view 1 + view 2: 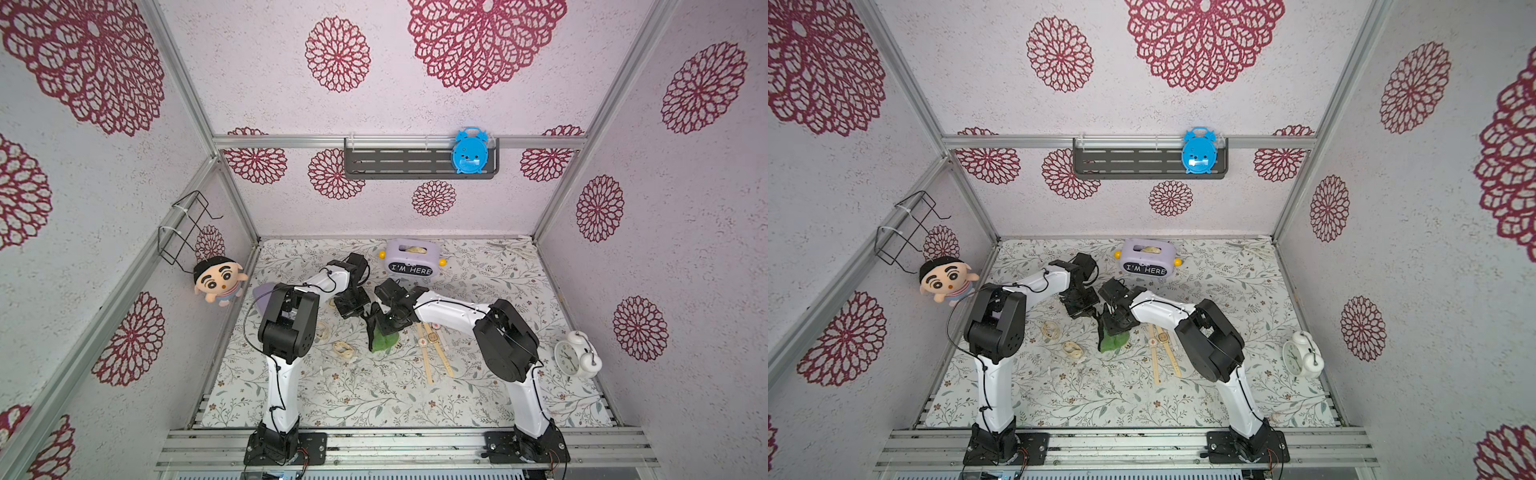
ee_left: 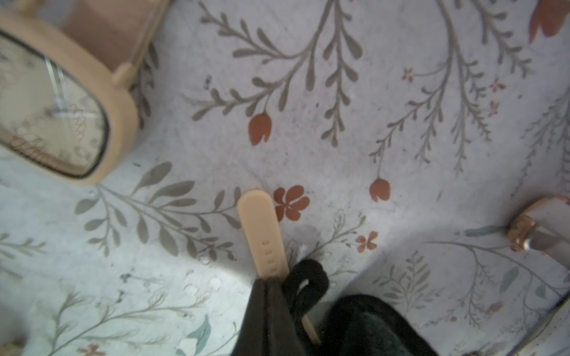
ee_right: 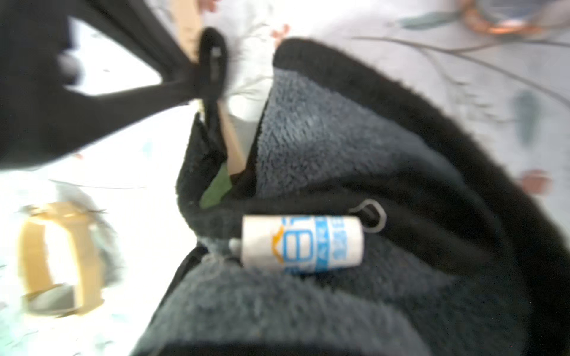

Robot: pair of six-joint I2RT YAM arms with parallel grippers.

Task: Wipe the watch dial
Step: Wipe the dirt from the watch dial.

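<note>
In the left wrist view my left gripper is shut on the beige strap of a watch, whose free end sticks out past the fingertips. The strap's other end runs into a fold of a dark fleece cloth with a white label. The watch dial is hidden inside that fold. My right gripper is shut on the cloth, and its fingers are buried in the fleece. In both top views the two grippers meet at mid-table, left gripper beside the right, with the cloth's green side hanging below.
Two flat beige watches lie right of the grippers, and curled ones lie to the left. A big beige square watch sits close to the left gripper. A purple box stands behind, a white alarm clock at far right.
</note>
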